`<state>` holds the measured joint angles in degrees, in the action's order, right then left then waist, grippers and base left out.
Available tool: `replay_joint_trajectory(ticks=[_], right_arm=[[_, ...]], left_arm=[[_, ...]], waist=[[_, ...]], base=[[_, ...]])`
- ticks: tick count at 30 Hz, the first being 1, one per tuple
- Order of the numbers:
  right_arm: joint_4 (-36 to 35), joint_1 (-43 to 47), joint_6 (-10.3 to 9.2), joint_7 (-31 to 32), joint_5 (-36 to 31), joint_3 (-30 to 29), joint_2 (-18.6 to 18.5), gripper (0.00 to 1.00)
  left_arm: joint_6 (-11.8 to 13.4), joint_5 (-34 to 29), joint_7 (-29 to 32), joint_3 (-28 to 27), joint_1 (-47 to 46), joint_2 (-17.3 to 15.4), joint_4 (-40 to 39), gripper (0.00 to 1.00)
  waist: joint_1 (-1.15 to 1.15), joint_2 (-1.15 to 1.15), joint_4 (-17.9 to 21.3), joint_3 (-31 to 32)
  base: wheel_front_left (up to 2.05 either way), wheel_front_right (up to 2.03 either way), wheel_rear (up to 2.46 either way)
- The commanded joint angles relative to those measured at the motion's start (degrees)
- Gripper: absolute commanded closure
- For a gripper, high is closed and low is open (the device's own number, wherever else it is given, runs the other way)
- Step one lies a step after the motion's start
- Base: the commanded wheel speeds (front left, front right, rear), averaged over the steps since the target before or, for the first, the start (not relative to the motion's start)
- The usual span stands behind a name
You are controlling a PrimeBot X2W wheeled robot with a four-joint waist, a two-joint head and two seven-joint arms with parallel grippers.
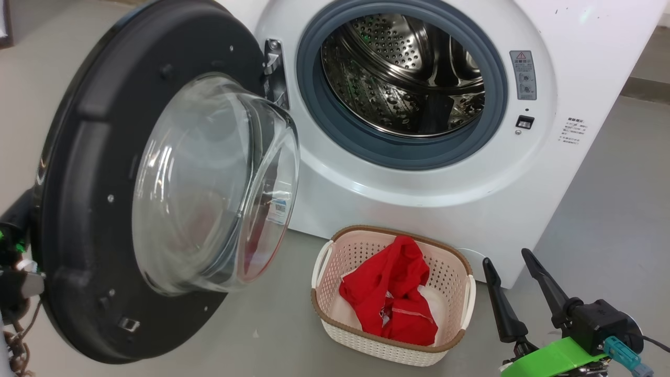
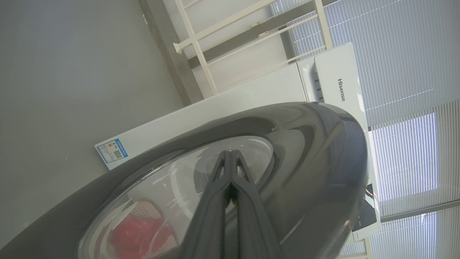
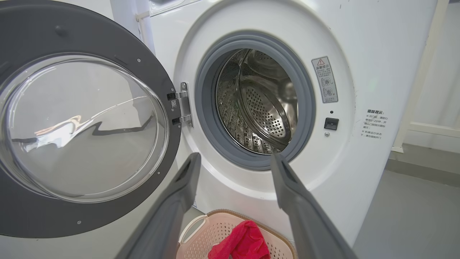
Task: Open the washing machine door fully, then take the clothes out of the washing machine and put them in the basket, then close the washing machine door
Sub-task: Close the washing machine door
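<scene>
Red fabric clothes (image 1: pixel 390 293) lying in cream perforated basket (image 1: pixel 335 319) by white front-loading washing machine's (image 1: pixel 419 199) bottom edge; drum (image 1: pixel 403 78) looking empty. Door-closing step in hand: left gripper (image 2: pixel 230 158), jaws pressed together, facing round black-rimmed glass door's (image 1: pixel 78 209) outer side; right gripper (image 1: pixel 506 256) hanging spread, empty. Next: pushing door shut.

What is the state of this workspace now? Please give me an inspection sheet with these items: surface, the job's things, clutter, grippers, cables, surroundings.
Surface: grey floor; the basket stands on it.
Job's things: washing machine door stands open; the visible part of the steel drum shows no fabric; red clothes lie in the basket, in front of the washing machine.
Clutter: nothing seen.
Grippers: left gripper shut, at the door's outer face, contact cannot be told; right gripper open, holding nothing, to the right of the basket.
Cables: thin black cable and teal connector at the right wrist.
Surroundings: window blinds and a white frame.
</scene>
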<state>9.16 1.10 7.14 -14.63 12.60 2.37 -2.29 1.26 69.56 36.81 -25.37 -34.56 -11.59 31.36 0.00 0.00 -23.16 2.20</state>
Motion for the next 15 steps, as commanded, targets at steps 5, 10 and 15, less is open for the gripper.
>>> replay_joint_trajectory(ticks=[5, 10, 15], right_arm=[[-1.48, -0.77, 0.35, -0.36, 0.47, 0.99, -0.59, 0.00], [-1.49, -0.81, 0.35, -0.37, 0.58, 1.08, -0.59, 0.00], [-1.57, -0.79, 0.35, -0.37, 0.67, 1.17, -0.59, 0.00]], left_arm=[[1.75, 1.67, 2.32, -0.86, 2.60, 1.18, -7.86, 1.00], [3.97, 2.91, 3.54, -0.75, 5.59, 4.19, -14.43, 1.00], [5.86, 4.59, 4.70, -0.72, 8.04, 6.12, -19.57, 1.00]], waist=[[0.00, 0.00, 0.10, -0.11], [0.00, 0.00, 0.41, -0.14], [0.00, 0.00, 1.04, -0.19]], base=[[0.00, 0.00, 0.00], [0.00, 0.00, 0.00], [0.00, 0.00, 0.00]])
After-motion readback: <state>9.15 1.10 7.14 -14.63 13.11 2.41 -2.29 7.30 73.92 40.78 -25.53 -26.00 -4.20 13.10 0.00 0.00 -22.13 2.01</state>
